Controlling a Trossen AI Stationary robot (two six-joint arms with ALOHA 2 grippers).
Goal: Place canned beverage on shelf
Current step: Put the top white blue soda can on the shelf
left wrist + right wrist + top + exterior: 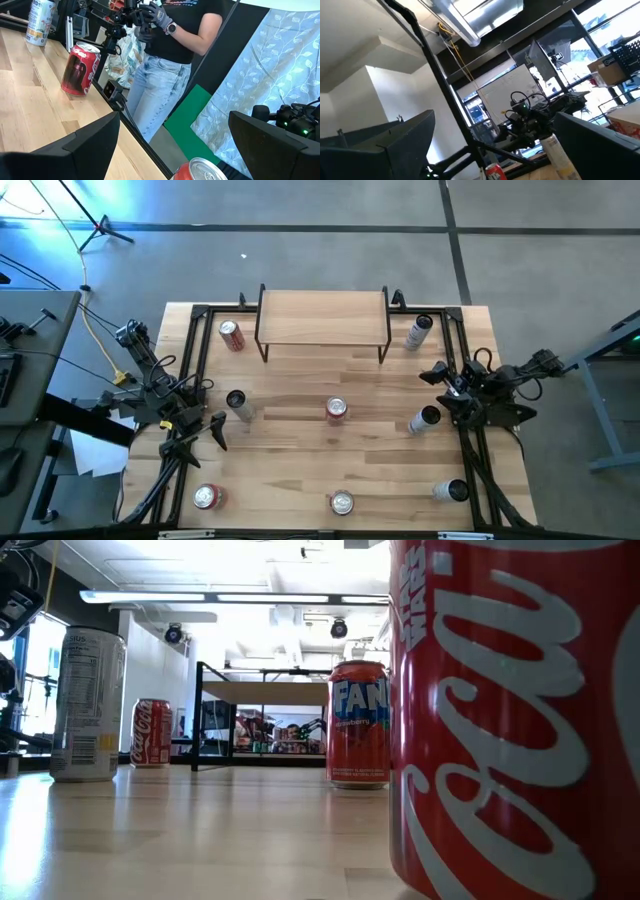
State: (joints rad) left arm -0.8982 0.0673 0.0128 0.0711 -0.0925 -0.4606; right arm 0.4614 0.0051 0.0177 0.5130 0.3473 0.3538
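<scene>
Altogether eight cans, one shelf.

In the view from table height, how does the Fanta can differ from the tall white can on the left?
The Fanta can is red-orange with a blue logo; the tall white can is pale and shows its nutrition label. The Fanta can looks shorter and slimmer, the white can wider and taller. The Fanta can stands near the middle, the white can at the left. Both stand upright on the table.
</scene>
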